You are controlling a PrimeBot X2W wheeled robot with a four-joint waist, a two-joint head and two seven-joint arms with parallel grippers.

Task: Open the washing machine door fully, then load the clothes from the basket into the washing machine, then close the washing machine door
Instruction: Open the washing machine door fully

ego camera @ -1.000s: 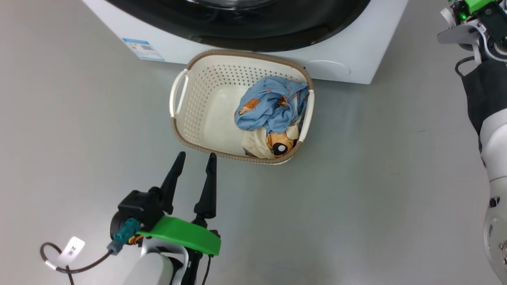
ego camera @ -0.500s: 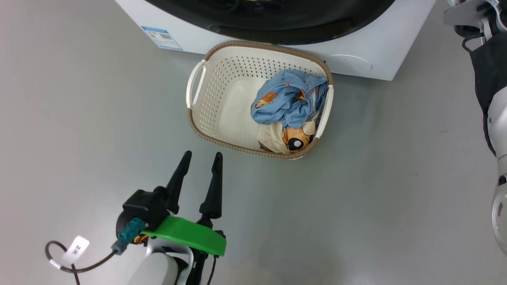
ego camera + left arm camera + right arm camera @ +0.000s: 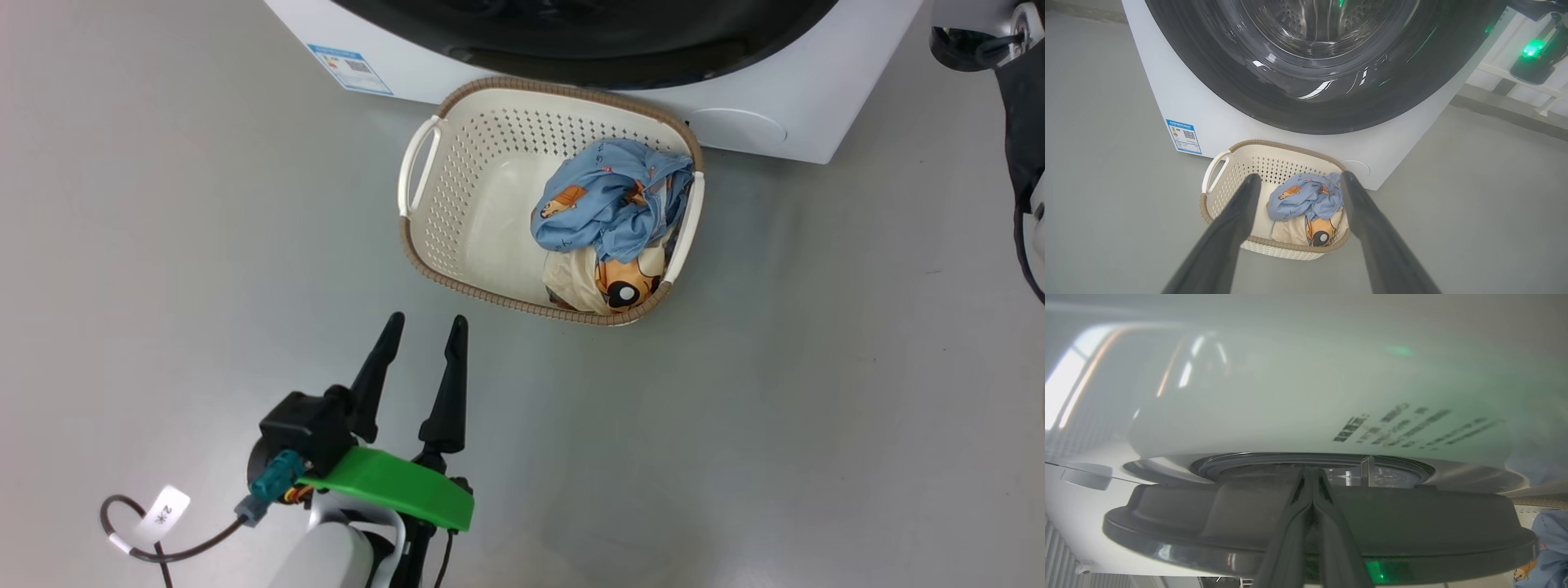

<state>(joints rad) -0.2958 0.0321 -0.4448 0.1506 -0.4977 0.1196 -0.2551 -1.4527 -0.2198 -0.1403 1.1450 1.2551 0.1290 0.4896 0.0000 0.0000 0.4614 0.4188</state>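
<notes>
Risk of slipping: our right end effector (image 3: pixel 1312 473), fingers pressed shut on nothing, has its tips at the glossy rim of the washing machine door (image 3: pixel 1433 522) and, we judge, could skid off as it pulls; whether the door is ajar we cannot tell; the basket (image 3: pixel 490 298), clothes (image 3: pixel 608 208) heaped at its right end, stands on the floor just before the washing machine (image 3: pixel 816 98); our left end effector (image 3: pixel 427 322) hovers wide open, empty, pointing at the basket.

Place: a laundry area.
Appliance: white front-loading washing machine (image 3: pixel 816 90) bearing a blue label (image 3: pixel 351 68).
Floor: smooth grey floor (image 3: pixel 163 245), basket (image 3: pixel 424 265) of clothes (image 3: pixel 608 200).
</notes>
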